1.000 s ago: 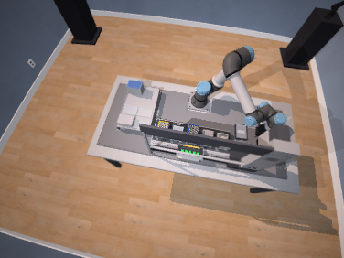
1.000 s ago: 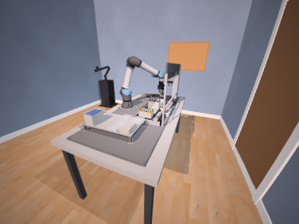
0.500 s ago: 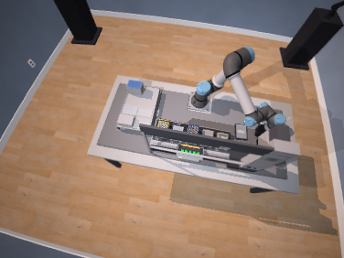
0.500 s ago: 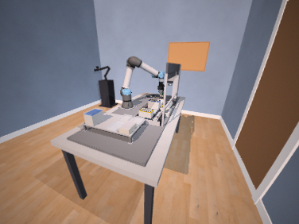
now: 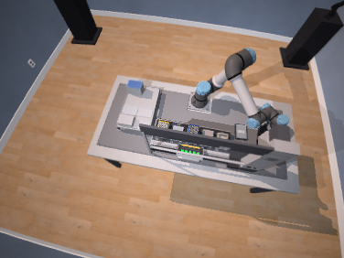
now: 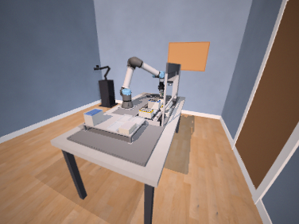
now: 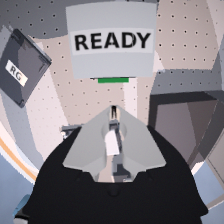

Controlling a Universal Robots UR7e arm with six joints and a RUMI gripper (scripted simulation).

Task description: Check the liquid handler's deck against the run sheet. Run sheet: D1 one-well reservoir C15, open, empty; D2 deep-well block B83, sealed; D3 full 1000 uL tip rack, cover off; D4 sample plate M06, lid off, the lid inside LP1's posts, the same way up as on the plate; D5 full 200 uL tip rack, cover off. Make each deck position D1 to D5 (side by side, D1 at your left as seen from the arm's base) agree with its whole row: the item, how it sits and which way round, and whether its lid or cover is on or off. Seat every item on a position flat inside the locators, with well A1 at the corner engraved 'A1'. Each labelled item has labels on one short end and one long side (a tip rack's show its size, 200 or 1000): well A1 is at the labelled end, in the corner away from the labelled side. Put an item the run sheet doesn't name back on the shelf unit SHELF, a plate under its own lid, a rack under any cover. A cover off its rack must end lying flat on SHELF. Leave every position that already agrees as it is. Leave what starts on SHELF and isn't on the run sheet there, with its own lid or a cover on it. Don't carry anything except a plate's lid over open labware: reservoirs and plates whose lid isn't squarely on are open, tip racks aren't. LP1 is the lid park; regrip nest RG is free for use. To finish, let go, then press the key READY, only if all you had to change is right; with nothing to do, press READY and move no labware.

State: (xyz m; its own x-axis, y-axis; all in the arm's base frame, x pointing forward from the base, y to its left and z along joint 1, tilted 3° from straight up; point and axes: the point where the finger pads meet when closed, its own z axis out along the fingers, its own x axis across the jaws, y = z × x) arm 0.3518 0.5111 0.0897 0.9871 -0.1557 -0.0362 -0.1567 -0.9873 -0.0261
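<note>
Pincer (image 7: 114, 131) jaws are closed on nothing and aimed at the READY key (image 7: 111, 41), so pressing is permitted.

White READY key (image 7: 111, 41), green strip beneath.

A lab bench room: table (image 6: 119, 160) with robot arm (image 6: 137, 69), racks of tips (image 5: 163, 124), blue walls, wood floor.
</note>
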